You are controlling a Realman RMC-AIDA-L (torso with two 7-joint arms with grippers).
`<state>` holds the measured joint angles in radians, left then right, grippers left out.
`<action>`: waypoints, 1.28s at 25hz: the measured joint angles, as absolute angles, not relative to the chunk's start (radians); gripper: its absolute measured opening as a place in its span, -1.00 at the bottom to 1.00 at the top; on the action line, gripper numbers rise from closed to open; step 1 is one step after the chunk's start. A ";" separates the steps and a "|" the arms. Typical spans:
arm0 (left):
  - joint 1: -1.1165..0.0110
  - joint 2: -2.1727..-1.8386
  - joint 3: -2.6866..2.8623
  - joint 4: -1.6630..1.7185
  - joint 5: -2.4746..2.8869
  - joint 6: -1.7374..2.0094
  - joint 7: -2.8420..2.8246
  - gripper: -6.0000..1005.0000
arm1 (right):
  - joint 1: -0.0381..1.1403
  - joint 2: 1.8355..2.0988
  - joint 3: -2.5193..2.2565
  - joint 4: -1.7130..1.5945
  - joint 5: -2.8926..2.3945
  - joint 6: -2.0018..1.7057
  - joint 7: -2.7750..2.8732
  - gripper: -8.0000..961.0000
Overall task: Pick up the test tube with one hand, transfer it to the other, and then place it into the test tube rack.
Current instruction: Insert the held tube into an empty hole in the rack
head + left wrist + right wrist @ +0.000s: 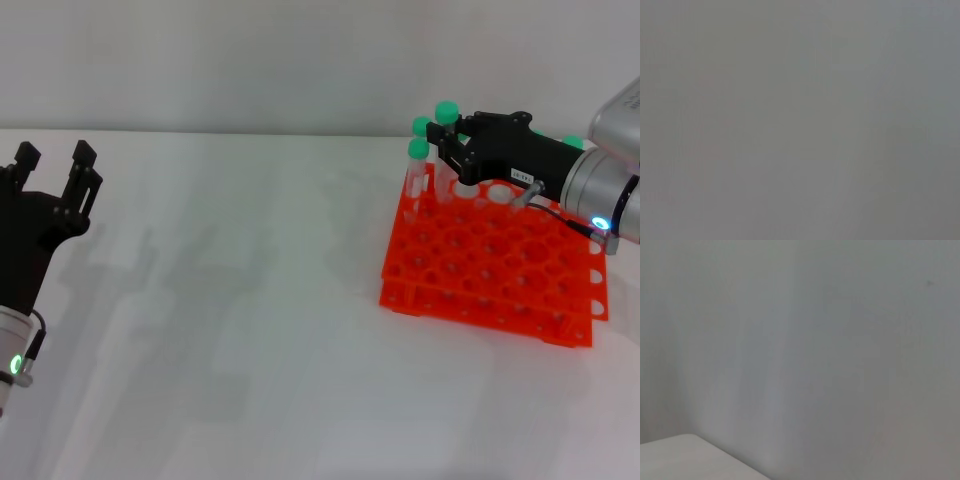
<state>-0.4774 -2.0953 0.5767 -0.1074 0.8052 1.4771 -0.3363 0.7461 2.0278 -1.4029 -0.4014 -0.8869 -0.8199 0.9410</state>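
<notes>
In the head view the orange-red test tube rack (pixel 490 262) stands on the white table at the right. My right gripper (pixel 441 138), black with a small white label, reaches over the rack's back left corner. It is shut on a green-capped test tube (pixel 446 110), held upright with its cap above the fingers and its clear lower part down at the rack's back row. My left gripper (pixel 55 157) is open and empty at the far left, well away from the rack. Neither wrist view shows a gripper or a tube.
Another green-capped tube (pixel 418 150) stands in the rack's back left corner beside the held one. A further green cap (pixel 572 142) shows behind my right wrist. The right wrist view shows a pale wall and a table corner (pixel 685 457).
</notes>
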 joint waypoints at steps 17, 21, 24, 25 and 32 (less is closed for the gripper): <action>-0.494 -2.095 0.577 -0.109 0.805 1.460 -0.337 0.33 | 0.745 2.028 -1.426 -0.364 -0.839 -0.812 0.911 -0.46; -0.494 -2.095 0.577 -0.110 0.805 1.460 -0.337 0.33 | 0.742 2.028 -1.426 -0.362 -0.838 -0.812 0.910 -0.46; -0.494 -2.095 0.577 -0.112 0.805 1.460 -0.337 0.33 | 0.740 2.028 -1.427 -0.356 -0.838 -0.813 0.910 -0.46; -0.494 -2.095 0.577 -0.114 0.805 1.460 -0.337 0.33 | 0.740 2.028 -1.427 -0.353 -0.838 -0.813 0.910 -0.46; -0.494 -2.095 0.577 -0.118 0.805 1.460 -0.338 0.33 | 0.737 2.028 -1.442 -0.348 -0.837 -0.813 0.910 -0.45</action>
<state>-0.4939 -2.0954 0.5767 -0.1181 0.8053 1.4603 -0.3375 0.7365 2.0278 -1.4421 -0.3484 -0.8374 -0.8130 0.9097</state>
